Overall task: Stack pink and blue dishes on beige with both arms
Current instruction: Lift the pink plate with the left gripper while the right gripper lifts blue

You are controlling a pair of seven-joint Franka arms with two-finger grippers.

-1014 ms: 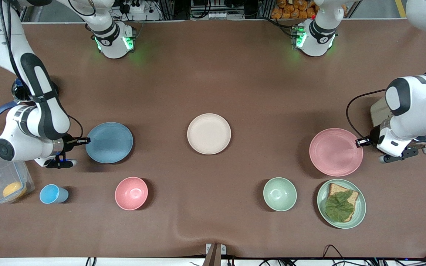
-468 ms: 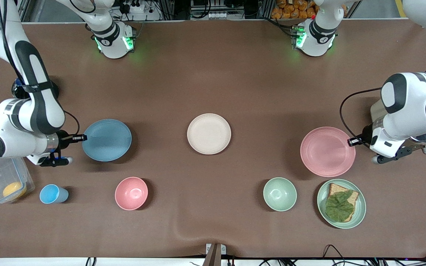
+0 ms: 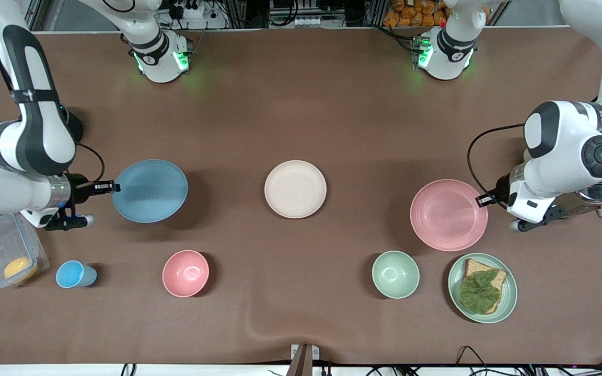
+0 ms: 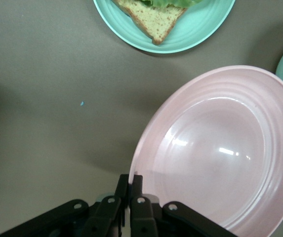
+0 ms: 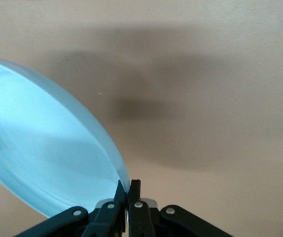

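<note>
Front view: the beige plate (image 3: 295, 188) lies bare at the middle of the brown table (image 3: 301, 120), with the blue plate (image 3: 150, 190) held above the table toward the right arm's end and the pink plate (image 3: 448, 214) held above it toward the left arm's end, each casting a shadow on the cloth. The right gripper (image 3: 108, 186) is clamped on the blue plate's rim, and the left gripper (image 3: 483, 199) is pinched on the pink plate's rim; the wrist views show both pairs of fingers closed thin on those edges. No writing can be read on the dishes. Three flat plain plates show in all, plus one pale green plate with toast and a leaf (image 3: 482, 288). There are two bowls, one pink (image 3: 185, 273) and one green (image 3: 395, 274), one blue cup (image 3: 75, 274), and one clear container (image 3: 6, 256) holding something orange.
</note>
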